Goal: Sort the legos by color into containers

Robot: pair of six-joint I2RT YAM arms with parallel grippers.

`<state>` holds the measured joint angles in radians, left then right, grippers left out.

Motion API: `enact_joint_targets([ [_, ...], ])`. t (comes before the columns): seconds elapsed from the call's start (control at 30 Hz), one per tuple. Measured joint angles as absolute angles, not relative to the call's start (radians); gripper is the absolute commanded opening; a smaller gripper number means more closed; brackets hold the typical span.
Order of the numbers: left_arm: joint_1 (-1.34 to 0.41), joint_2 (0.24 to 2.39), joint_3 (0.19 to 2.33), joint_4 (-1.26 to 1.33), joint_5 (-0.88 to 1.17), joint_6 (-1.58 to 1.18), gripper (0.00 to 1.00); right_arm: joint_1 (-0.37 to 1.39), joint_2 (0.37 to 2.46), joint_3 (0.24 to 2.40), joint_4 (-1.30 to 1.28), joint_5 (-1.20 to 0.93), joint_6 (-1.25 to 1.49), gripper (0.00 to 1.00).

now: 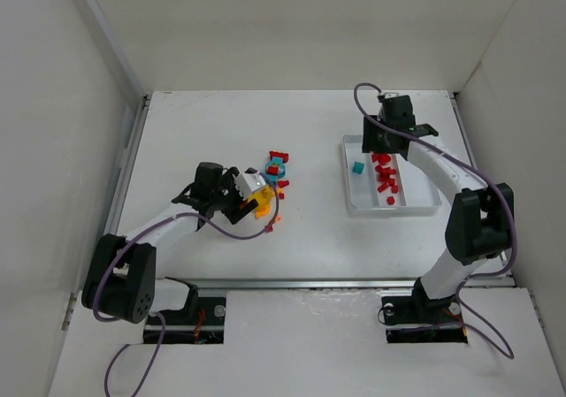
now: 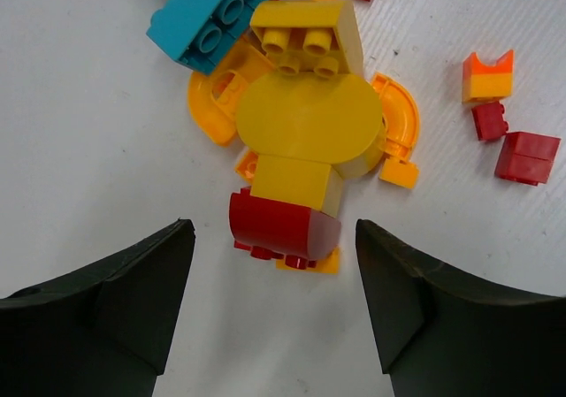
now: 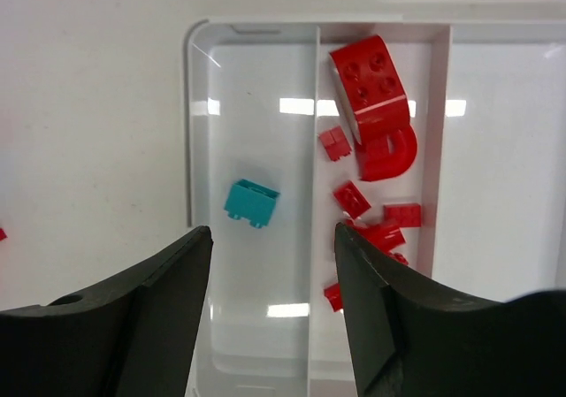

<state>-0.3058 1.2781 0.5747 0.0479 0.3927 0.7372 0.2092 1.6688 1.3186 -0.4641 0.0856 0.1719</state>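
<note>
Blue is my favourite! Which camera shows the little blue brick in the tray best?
Right wrist: the teal brick lies large and clear in the tray. The top view shows only a speck; left wrist misses it.

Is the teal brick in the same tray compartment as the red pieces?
No, a divider separates the teal brick from the red pieces.

No readable text, labels or numbers — none on any surface.
</note>
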Motion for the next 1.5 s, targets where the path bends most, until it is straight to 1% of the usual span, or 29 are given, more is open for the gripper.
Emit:
enact_joint_targets([
  [0.03, -0.306, 1.291, 0.587, 0.047, 0.393, 0.743, 0.66, 0.217, 1.67, 1.331, -0.464, 0.086, 0.171, 0.63],
  [0.07, -0.306, 1.304, 0.598, 0.046, 0.393, 0.749, 0.57, 0.224, 1.672, 1.341, -0.464, 0.085, 0.17, 0.63],
  [0.17, -0.306, 1.335, 0.629, 0.031, 0.405, 0.776, 0.41, 0.235, 1.686, 1.367, -0.464, 0.081, 0.168, 0.63],
  [0.2, -0.306, 1.345, 0.639, 0.025, 0.413, 0.79, 0.3, 0.235, 1.695, 1.375, -0.465, 0.081, 0.168, 0.63],
  [0.3, -0.305, 1.354, 0.654, 0.01, 0.439, 0.83, 0.14, 0.235, 1.717, 1.393, -0.477, 0.081, 0.168, 0.63],
  [0.33, -0.306, 1.354, 0.655, 0.004, 0.446, 0.837, 0.02, 0.236, 1.723, 1.398, -0.484, 0.081, 0.167, 0.63],
  [0.37, -0.306, 1.354, 0.655, -0.003, 0.453, 0.848, 0.0, 0.237, 1.729, 1.402, -0.491, 0.083, 0.167, 0.63],
  [0.5, -0.305, 1.354, 0.655, -0.01, 0.466, 0.867, 0.0, 0.257, 1.735, 1.411, -0.506, 0.094, 0.148, 0.64],
  [0.63, -0.305, 1.336, 0.656, -0.03, 0.468, 0.878, 0.0, 0.319, 1.734, 1.419, -0.514, 0.084, 0.103, 0.64],
  [0.73, -0.306, 1.282, 0.657, -0.047, 0.475, 0.87, 0.0, 0.386, 1.72, 1.428, -0.517, 0.056, 0.07, 0.7],
  [0.77, -0.308, 1.258, 0.659, -0.045, 0.478, 0.86, 0.0, 0.409, 1.707, 1.43, -0.517, 0.039, 0.065, 0.73],
  [0.8, -0.309, 1.236, 0.665, -0.044, 0.484, 0.847, 0.0, 0.429, 1.69, 1.43, -0.516, 0.008, 0.063, 0.8],
  [0.83, -0.314, 1.213, 0.674, -0.04, 0.49, 0.831, 0.0, 0.451, 1.667, 1.43, -0.514, -0.028, 0.064, 0.96],
  [0.9, -0.33, 1.171, 0.694, -0.016, 0.5, 0.778, 0.0, 0.491, 1.617, 1.43, -0.5, -0.101, 0.078, 1.0],
  [1.03, -0.373, 1.108, 0.714, 0.049, 0.513, 0.664, 0.0, 0.567, 1.539, 1.43, -0.424, -0.237, 0.129, 1.0],
  [1.13, -0.411, 1.075, 0.715, 0.07, 0.511, 0.607, 0.0, 0.613, 1.53, 1.43, -0.36, -0.335, 0.18, 1.0],
  [1.27, -0.453, 1.031, 0.715, 0.082, 0.501, 0.562, 0.0, 0.63, 1.567, 1.428, -0.314, -0.46, 0.237, 1.0],
  [1.5, -0.489, 0.93, 0.694, 0.13, 0.488, 0.538, 0.0, 0.623, 1.652, 1.425, -0.308, -0.566, 0.29, 1.0],
])
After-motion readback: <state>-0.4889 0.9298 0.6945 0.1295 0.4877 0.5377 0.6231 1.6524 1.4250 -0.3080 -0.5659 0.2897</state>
